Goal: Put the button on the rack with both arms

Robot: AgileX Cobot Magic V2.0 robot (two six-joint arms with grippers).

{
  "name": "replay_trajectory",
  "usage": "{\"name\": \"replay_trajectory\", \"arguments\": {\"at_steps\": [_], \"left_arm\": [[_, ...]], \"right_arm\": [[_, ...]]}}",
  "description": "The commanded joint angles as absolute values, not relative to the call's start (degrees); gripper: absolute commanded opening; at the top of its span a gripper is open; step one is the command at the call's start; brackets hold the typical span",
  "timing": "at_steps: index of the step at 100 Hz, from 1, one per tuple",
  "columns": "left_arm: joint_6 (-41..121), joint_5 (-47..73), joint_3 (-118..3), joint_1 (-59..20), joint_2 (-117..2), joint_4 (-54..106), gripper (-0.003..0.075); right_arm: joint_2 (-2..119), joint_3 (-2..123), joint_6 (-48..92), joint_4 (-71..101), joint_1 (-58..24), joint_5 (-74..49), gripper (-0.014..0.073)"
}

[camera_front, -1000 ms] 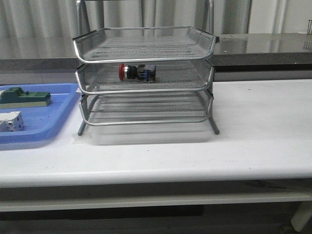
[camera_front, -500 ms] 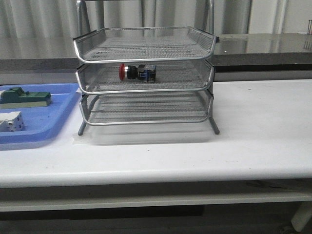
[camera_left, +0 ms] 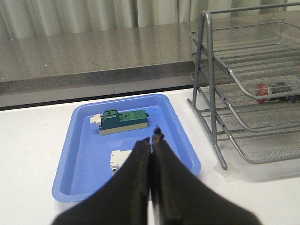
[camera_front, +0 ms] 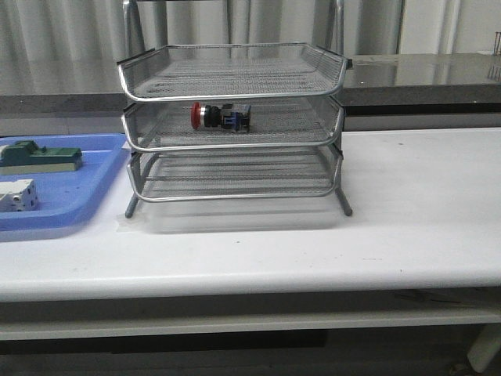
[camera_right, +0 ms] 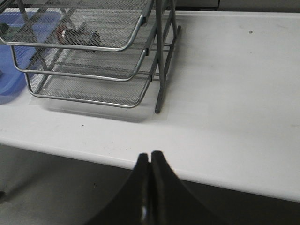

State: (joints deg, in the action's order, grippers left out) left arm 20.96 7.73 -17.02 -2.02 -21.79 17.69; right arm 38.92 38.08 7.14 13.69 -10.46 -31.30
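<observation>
The button point(camera_front: 220, 117), with its red cap, silver collar and dark body, lies on its side on the middle tier of the silver wire-mesh rack point(camera_front: 232, 125). It shows through the mesh as the button point(camera_left: 275, 90) in the left wrist view and the button point(camera_right: 77, 33) in the right wrist view. My left gripper point(camera_left: 153, 138) is shut and holds nothing, hovering over the blue tray, well away from the rack point(camera_left: 243, 89). Shut and empty too, my right gripper point(camera_right: 150, 155) hangs back at the table's front edge, clear of the rack point(camera_right: 93, 56). Neither arm shows in the front view.
A flat blue tray point(camera_front: 78, 196) lies left of the rack, holding a green block point(camera_front: 41, 157) and a white block point(camera_front: 17, 196). The same blue tray point(camera_left: 84, 154) shows in the left wrist view. A grey counter point(camera_front: 423, 74) runs behind the white table point(camera_front: 407, 204).
</observation>
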Motion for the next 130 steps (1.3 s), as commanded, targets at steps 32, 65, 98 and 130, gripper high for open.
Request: {"name": "replay_trajectory", "arguments": {"at_steps": [32, 65, 98, 130], "left_arm": [[20.39, 2.94, -18.60, -1.85, -22.08, 18.35, -0.0021], [20.39, 2.94, -18.60, -1.85, -22.08, 18.35, -0.0021], [20.39, 2.94, -18.60, -1.85, -22.08, 18.35, -0.0021], [20.39, 2.94, -18.60, -1.85, -22.08, 18.35, -0.0021]], "right_arm": [[29.02, 31.52, -6.03, 0.00, -10.06, -19.61, -0.0057], [14.12, 18.17, -9.07, -3.57, -4.80, -13.70, -0.0057], [0.83, 6.85, -9.07, -3.57, -3.91, -8.24, -0.0057], [-1.80, -0.37, -9.07, -3.33, -3.91, -1.05, -0.0057]]}}
